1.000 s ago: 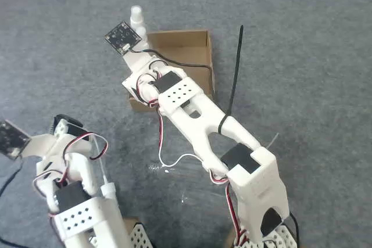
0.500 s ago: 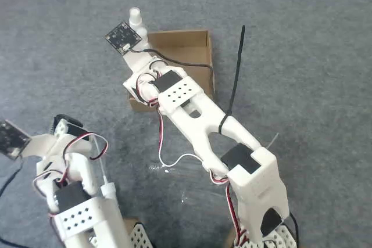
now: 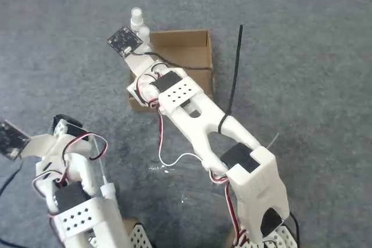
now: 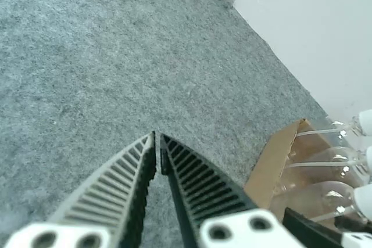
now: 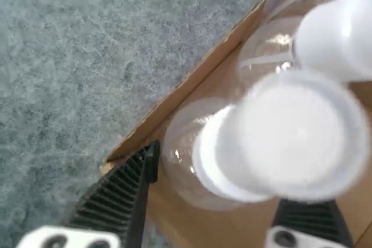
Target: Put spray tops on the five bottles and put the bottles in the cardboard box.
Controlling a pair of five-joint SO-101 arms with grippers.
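Right arm's stretched out toward the worktop's (image 3: 302, 74) far edge, right pincer (image 5: 226, 190) open around a clear plastic bottle with a white spray top (image 5: 279, 137) at the far-left corner of the brown cardboard box (image 3: 208, 56). Left arm's folded up by the near-left corner, left pincer (image 4: 158, 143) pressed together. Since a second ago the right wrist nudged slightly over the box, and the left arm hasn't budged.

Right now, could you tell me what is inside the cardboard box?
Clear spray bottles with white tops are in the cardboard box; the right pincer is open around one. The right arm covers the box's near side, so I cannot count them.
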